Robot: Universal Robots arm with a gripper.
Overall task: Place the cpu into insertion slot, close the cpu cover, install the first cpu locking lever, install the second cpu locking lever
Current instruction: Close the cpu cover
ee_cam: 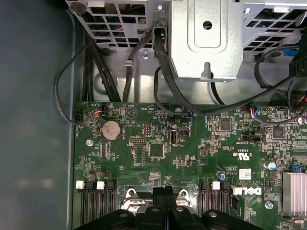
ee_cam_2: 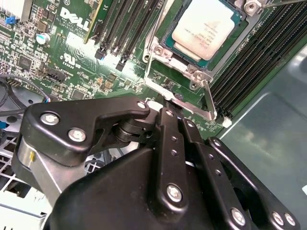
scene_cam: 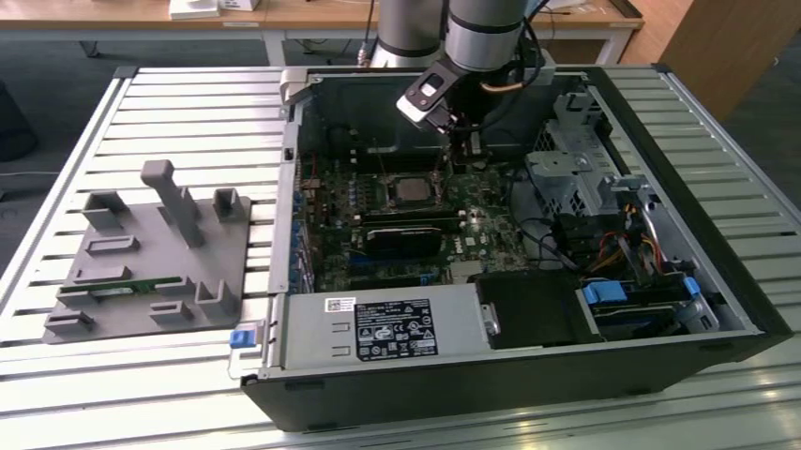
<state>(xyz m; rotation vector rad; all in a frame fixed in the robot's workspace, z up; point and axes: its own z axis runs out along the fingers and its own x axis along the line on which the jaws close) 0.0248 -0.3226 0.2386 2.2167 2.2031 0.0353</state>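
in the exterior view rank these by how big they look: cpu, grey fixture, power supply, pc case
1. pc case
2. grey fixture
3. power supply
4. cpu
The cpu lies farther from the camera, but it would rank last anyway.

A slatted silver metal counter point(scene_cam: 188, 103) carries an open black computer case point(scene_cam: 501, 389), lying on its side across the middle and reaching toward the counter's edge at the exterior view's right. Just beside it, nearer the edge at the exterior view's left, sits a grey moulded fixture plate point(scene_cam: 126, 272) with upright posts.
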